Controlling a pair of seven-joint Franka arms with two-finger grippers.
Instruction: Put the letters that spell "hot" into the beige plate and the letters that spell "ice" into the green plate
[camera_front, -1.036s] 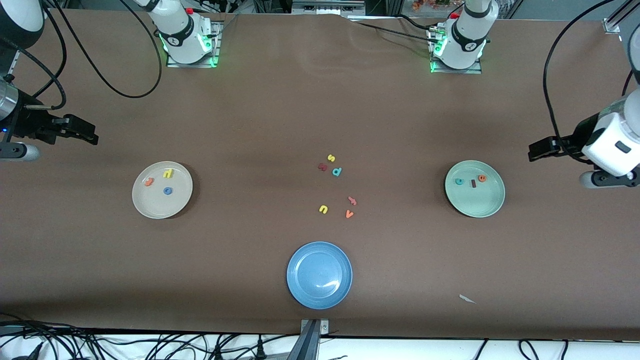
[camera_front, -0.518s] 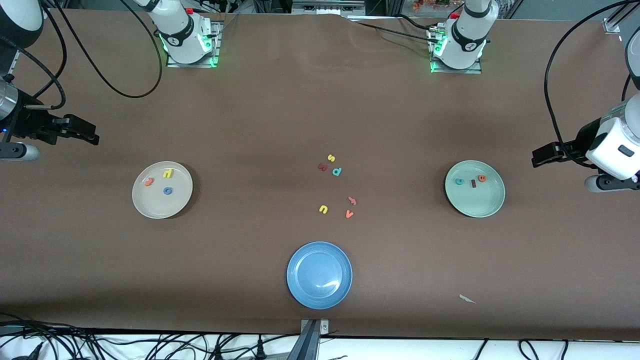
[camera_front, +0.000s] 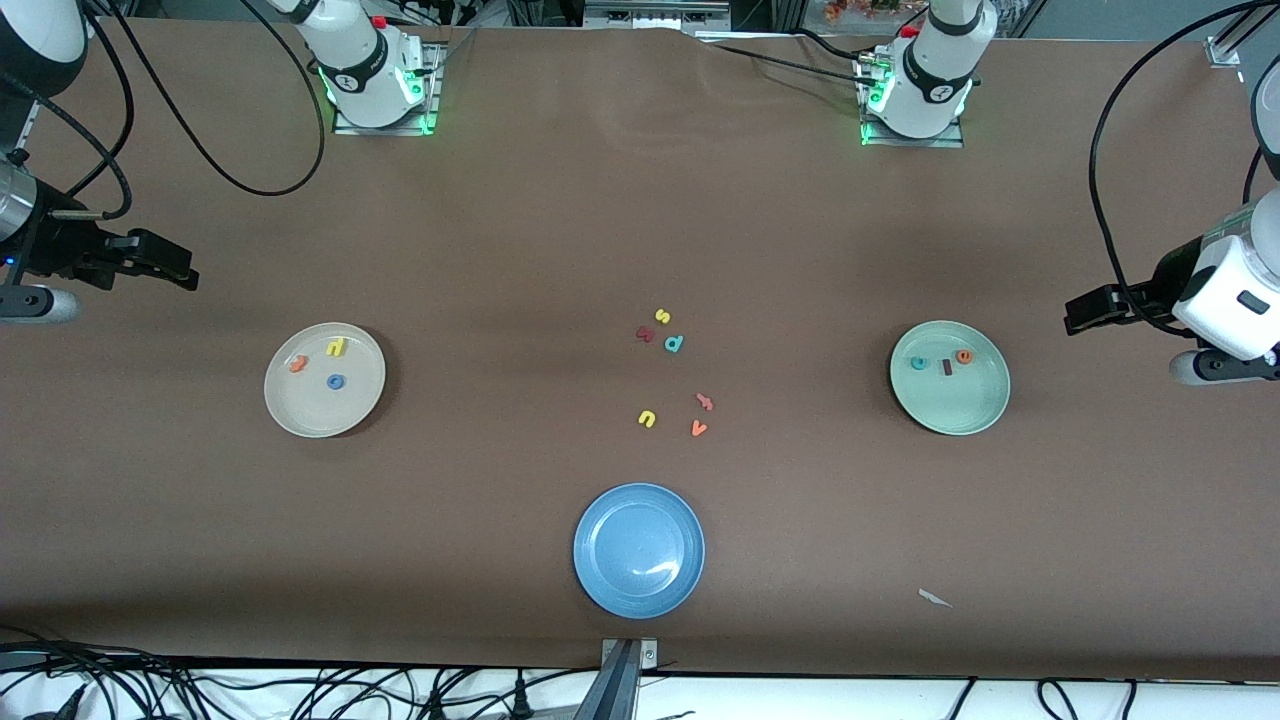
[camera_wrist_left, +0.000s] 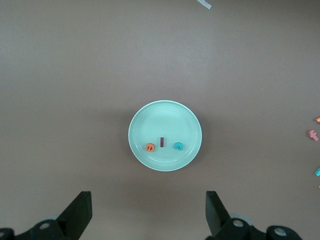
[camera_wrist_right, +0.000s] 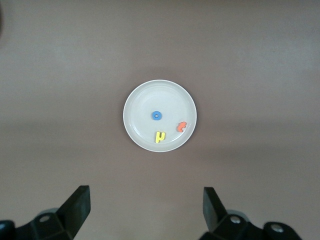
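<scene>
Both grippers hang with jaws spread wide and empty: the left gripper (camera_wrist_left: 148, 216) and the right gripper (camera_wrist_right: 146, 212), each near its own end edge of the matte brown table (camera_front: 560, 220). The glossy green plate (camera_front: 975, 410) holds c, i, e; the beige plate (camera_front: 310, 415) holds h, o, t.

My tabletop (camera_front: 560, 220) is covered in a matt brown sheet, faintly rippled near my bases. The blue plate (camera_front: 639, 550) looks glossy, with a bright glare streak. The beige plate (camera_front: 324, 412) and the green plate (camera_front: 955, 412) look smooth with a softer sheen. The letters look like matt foam or plastic. My arm shells are glossy white plastic.
</scene>
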